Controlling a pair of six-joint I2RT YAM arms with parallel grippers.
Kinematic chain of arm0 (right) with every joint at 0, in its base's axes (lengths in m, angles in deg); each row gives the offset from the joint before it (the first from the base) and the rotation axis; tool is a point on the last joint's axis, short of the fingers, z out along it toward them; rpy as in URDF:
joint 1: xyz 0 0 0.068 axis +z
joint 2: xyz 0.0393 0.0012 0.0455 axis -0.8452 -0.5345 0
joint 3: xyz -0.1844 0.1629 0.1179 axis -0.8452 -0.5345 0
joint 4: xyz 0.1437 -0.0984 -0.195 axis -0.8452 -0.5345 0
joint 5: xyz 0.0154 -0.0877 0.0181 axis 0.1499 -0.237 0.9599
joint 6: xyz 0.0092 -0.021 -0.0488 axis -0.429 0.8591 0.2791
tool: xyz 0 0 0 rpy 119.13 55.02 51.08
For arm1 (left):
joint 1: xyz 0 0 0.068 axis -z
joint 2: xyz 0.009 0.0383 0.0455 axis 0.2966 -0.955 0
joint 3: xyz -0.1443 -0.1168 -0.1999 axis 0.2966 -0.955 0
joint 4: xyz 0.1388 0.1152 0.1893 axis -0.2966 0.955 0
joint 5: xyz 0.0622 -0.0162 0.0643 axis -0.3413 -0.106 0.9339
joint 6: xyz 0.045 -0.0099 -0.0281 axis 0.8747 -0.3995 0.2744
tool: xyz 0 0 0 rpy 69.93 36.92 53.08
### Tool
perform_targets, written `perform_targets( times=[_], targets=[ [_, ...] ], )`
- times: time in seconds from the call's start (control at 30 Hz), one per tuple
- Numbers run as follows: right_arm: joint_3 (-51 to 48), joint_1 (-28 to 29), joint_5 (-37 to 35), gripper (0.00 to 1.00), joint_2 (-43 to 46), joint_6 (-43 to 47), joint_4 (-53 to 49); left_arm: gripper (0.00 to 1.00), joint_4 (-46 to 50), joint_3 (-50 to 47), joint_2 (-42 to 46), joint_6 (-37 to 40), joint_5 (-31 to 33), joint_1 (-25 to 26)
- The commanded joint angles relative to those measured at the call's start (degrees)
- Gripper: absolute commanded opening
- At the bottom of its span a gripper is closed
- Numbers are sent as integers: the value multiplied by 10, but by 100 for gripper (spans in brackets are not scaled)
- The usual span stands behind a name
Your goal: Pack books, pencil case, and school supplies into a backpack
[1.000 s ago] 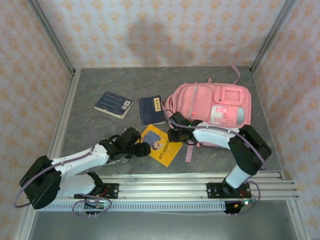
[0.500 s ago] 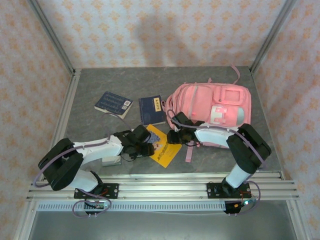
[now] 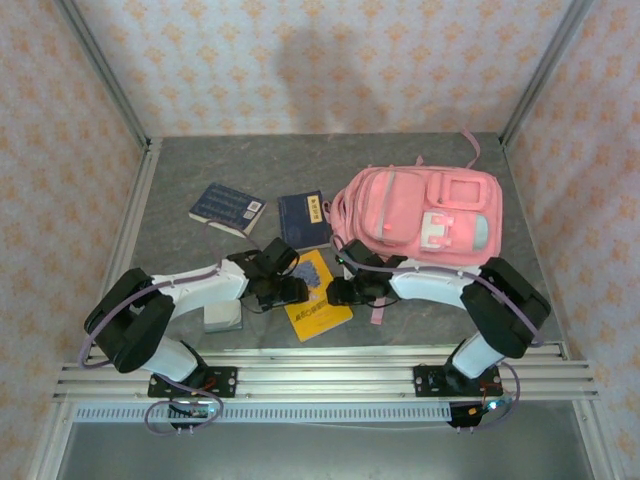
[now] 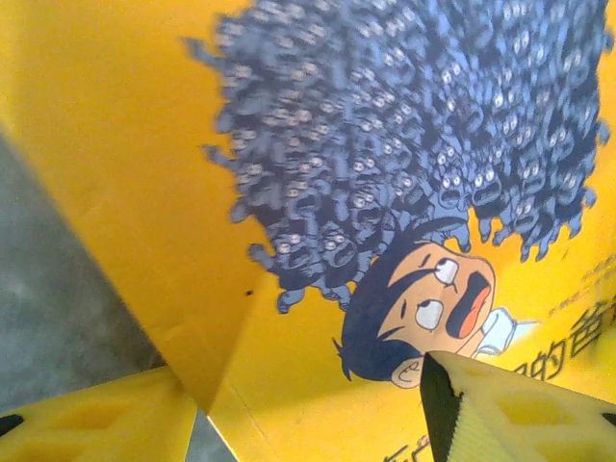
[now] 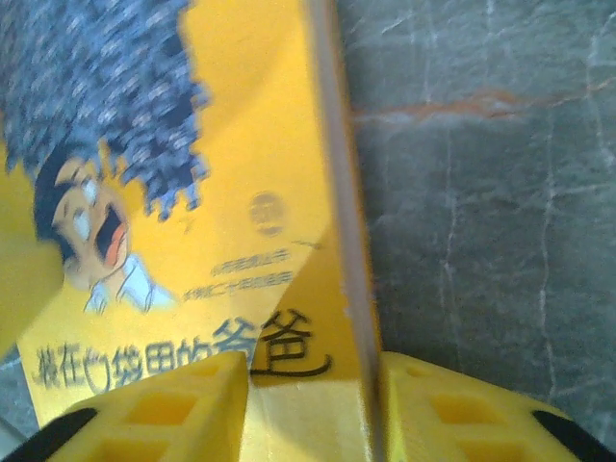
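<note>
Left gripper (image 4: 303,385): jaws spread wide at the left edge of the yellow book (image 4: 337,192), one finger over the cartoon cover, the other just off the edge above the table (image 4: 58,289). Not pinching.

Right gripper (image 5: 313,371): jaws part-spread astride the book's right edge, which sits in the gap. Can't tell if it's clamped.

The yellow book lies near-centre between both grippers, just near-left of the backpack (image 3: 420,205). The backpack lies flat, far right.

Navy book (image 3: 303,220) is just beside the backpack's left side, and the second navy book (image 3: 227,208) is farther left. Grey-blue book (image 3: 222,316) is near-left, by the left forearm.
</note>
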Motion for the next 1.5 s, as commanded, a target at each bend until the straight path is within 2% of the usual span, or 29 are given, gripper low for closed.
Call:
perform_targets(
  times=[0.0,0.17,0.4,0.63,0.73,1.03,1.33,1.47],
  targets=[
    [25,4,-64,46,30,18,-57,63,-85,26,-4,27,22,-8],
    [60,-29,-41,56,-14,22,-66,63,-92,19,-7,25,16,-8],
    [102,-53,13,58,-106,19,-54,63,-102,12,-15,23,4,-8],
    [63,-53,72,54,-117,-23,36,63,-106,-7,-10,26,4,-9],
    [51,-53,72,52,-110,-31,51,63,-108,-24,11,23,-13,-23],
    [31,-53,55,41,-109,-52,75,64,-93,-59,76,30,4,-30],
    [19,-53,103,32,-105,-71,114,62,-155,-61,15,18,-37,-36],
    [8,-53,150,31,-105,-89,150,57,-167,-59,-5,27,-40,-36]
  ],
)
